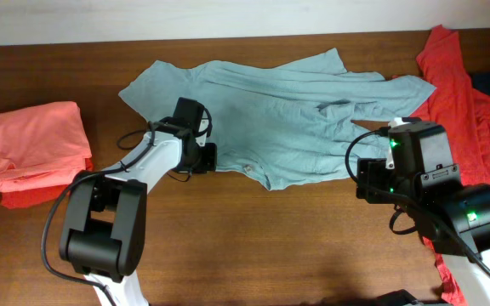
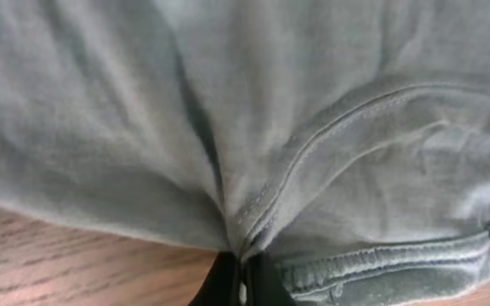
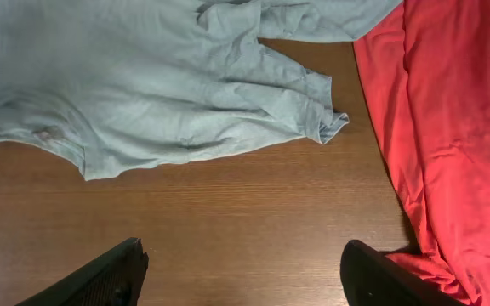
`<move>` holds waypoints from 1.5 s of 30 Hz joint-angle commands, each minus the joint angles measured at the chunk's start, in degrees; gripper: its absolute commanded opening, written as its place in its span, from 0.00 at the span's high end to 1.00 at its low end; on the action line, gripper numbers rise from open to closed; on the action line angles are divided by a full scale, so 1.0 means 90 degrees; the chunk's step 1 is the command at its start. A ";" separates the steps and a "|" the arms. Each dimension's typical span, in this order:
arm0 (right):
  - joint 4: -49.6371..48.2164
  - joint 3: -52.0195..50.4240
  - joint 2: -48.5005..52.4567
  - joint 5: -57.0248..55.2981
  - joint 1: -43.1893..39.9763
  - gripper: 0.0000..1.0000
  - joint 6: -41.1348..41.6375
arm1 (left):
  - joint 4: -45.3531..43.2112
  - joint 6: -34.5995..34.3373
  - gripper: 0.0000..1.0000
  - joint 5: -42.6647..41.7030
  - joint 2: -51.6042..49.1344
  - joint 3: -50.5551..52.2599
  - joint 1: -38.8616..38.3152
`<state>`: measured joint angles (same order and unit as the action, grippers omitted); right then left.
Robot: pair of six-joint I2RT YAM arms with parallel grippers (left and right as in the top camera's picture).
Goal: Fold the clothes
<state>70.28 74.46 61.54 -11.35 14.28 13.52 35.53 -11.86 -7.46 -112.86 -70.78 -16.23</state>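
L jaws pinching grey-blue T-shirt [image 2: 228, 102] hem, R jaws wide above table [image 3: 228, 229], red garment [image 3: 449, 127] beside

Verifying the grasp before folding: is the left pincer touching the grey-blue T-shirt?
Touching. The left wrist view shows the T-shirt puckering into the left pincer, whose jaws are shut on its hem.

Two arms were black & white.
L arm [image 1: 147, 161] had white link, black joints, looped black cable [image 1: 49, 228]; R arm [image 1: 436, 183] had black housings w/ green lights [image 1: 472, 216].
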 commanded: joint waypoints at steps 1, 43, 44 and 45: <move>0.0010 0.0097 -0.0036 -0.0153 -0.0056 0.22 0.0034 | 0.0430 -0.0058 1.00 0.0882 -0.0321 0.0107 0.0185; 0.0032 0.0097 0.0175 -0.0177 -0.0056 0.22 0.0034 | 0.0920 -0.2263 0.02 -0.1520 0.0073 0.0245 -0.1477; 0.0044 0.0097 0.0175 -0.0177 -0.0056 0.22 0.0034 | 0.0726 -0.2358 0.03 -0.1409 0.0070 0.0287 -0.1547; 0.0051 0.0097 0.0175 -0.0177 -0.0056 0.22 0.0034 | 0.0600 -0.2463 0.04 -0.1290 0.0070 0.0313 -0.1598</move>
<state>70.32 74.48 63.07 -11.57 14.28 13.52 44.45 -28.62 -20.80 -111.02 -70.46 -28.64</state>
